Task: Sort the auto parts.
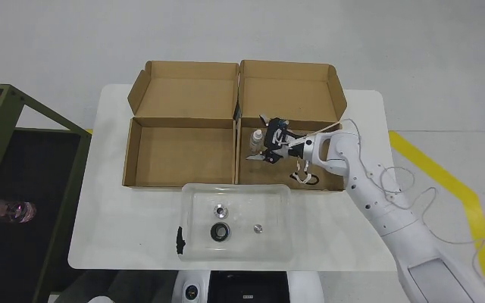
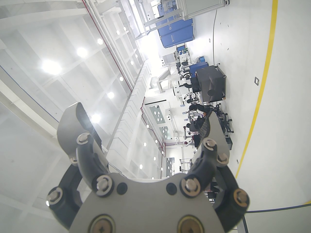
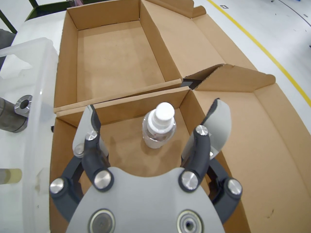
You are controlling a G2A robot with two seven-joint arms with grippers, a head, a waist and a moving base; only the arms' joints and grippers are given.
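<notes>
A small clear bottle with a white cap (image 3: pixel 159 128) stands upright in the right cardboard box (image 1: pixel 322 155), close to the wall shared with the left box. My right gripper (image 3: pixel 155 110) is open above that box. Its fingers (image 3: pixel 220 112) are higher than the bottle, not touching it. From above, the same bottle (image 1: pixel 257 141) sits at the tips of the right gripper (image 1: pixel 264 141). My left gripper (image 2: pixel 141 116) is open and holds nothing, pointing out at the room.
The left cardboard box (image 1: pixel 182 155) has a bare floor. A clear plastic tray (image 1: pixel 284 220) at the table's front holds a metal cylinder (image 1: pixel 219 210), a black ring (image 1: pixel 220 231) and a small silver piece (image 1: pixel 258 227). A small black piece (image 1: pixel 180 241) lies at its left edge.
</notes>
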